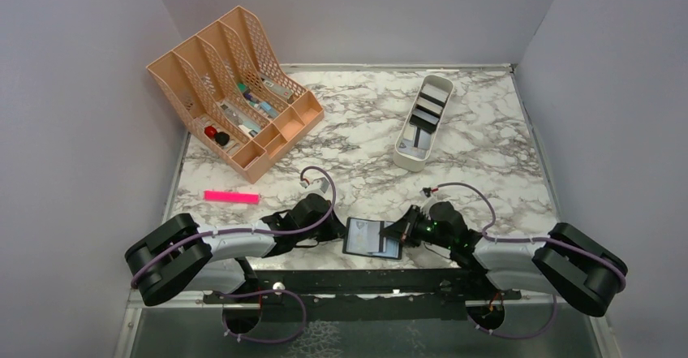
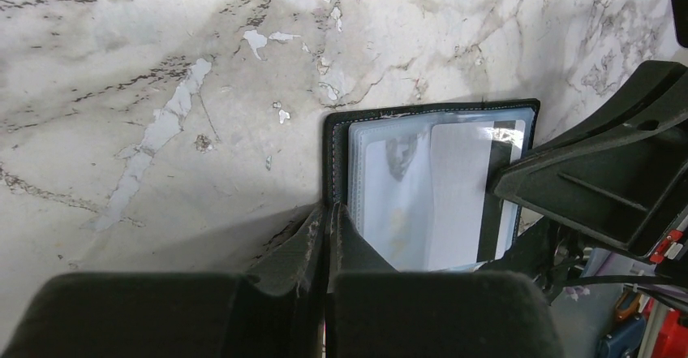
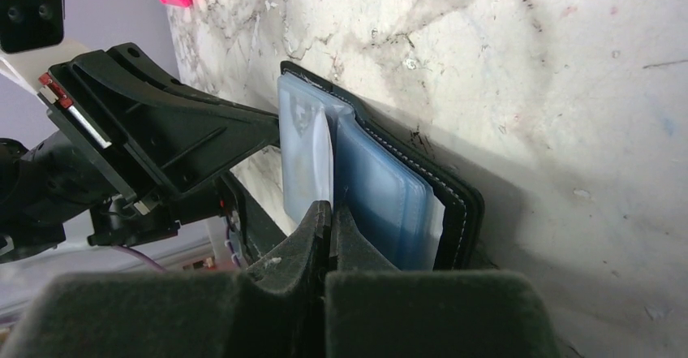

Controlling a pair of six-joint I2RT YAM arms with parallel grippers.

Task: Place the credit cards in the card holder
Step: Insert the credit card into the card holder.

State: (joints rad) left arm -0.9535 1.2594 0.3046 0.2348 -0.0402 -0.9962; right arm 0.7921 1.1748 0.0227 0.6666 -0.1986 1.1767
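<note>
Step in hand: sliding a picked card into a sleeve of the open card holder (image 1: 373,238). Left gripper (image 2: 327,212) is pressed together on the holder's cover edge. Right gripper (image 3: 331,208) pinches a white card with a black stripe, at a clear sleeve (image 3: 312,151). Credit cards (image 1: 423,114) sit in a white tray (image 1: 406,157), well ahead of the right gripper. Next, likely: one gripper lets go and fetches another card while the other pins the holder open.

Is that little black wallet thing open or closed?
Open: the card holder lies spread out, black cover underneath, its clear sleeves exposed and fanned.
</note>
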